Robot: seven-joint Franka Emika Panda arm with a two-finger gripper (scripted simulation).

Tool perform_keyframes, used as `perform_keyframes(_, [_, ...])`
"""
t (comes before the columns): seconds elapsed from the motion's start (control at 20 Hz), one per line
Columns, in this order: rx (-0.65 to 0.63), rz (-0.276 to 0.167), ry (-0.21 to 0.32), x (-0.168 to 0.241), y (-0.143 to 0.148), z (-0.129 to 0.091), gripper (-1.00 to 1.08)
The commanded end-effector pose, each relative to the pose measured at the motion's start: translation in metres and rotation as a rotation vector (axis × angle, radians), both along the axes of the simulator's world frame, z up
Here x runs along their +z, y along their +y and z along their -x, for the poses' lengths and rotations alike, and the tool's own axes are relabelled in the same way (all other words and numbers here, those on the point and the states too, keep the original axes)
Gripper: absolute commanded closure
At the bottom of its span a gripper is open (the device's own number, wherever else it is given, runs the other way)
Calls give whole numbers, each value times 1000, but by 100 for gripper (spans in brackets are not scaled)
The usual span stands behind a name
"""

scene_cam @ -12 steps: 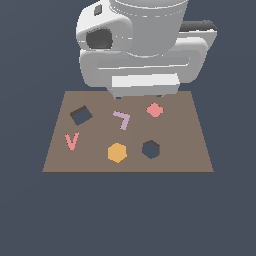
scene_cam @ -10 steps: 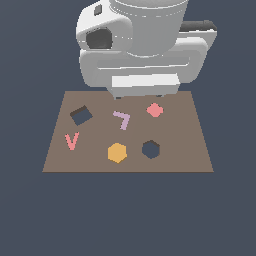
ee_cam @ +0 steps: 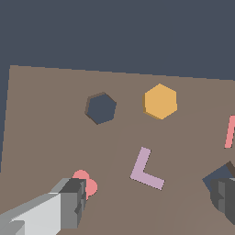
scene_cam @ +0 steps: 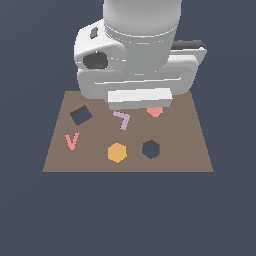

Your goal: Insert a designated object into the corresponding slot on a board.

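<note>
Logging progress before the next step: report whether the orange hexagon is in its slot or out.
Out. The orange hexagon lies flat on the board beside the hexagonal slot, which shows empty and dark.

A flat, even dark slate-blue ground (scene_cam: 30,215) fills the surroundings under uniform light.

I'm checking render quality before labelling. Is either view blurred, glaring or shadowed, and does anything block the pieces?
Exterior view: sharp, flat lighting, no glare; the arm hides part of the red-pink piece. Wrist view: equally sharp; only faint shading at the slot and orange hexagon edges; a gripper finger overlaps the red-pink piece.
</note>
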State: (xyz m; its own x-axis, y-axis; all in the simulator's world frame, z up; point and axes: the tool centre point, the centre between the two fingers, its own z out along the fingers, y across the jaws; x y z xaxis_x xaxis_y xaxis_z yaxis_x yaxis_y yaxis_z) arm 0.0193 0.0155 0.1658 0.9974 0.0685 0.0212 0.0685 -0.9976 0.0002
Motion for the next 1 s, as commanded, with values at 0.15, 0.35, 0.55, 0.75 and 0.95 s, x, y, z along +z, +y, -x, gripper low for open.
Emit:
perform_keyframes(0.15, [11,1,5,-26,-11,-16,-92])
perform_keyframes(0.35, [23,1,9,-50,-21,-32,-92])
perform_keyframes(0.55, [34,1,14,-75,-31,-48,-92])
perform_keyframes(0.75, [43,2,17,-93,-38,-61,-92])
perform_keyframes(0.95, [49,2,19,-106,-43,-70,-92])
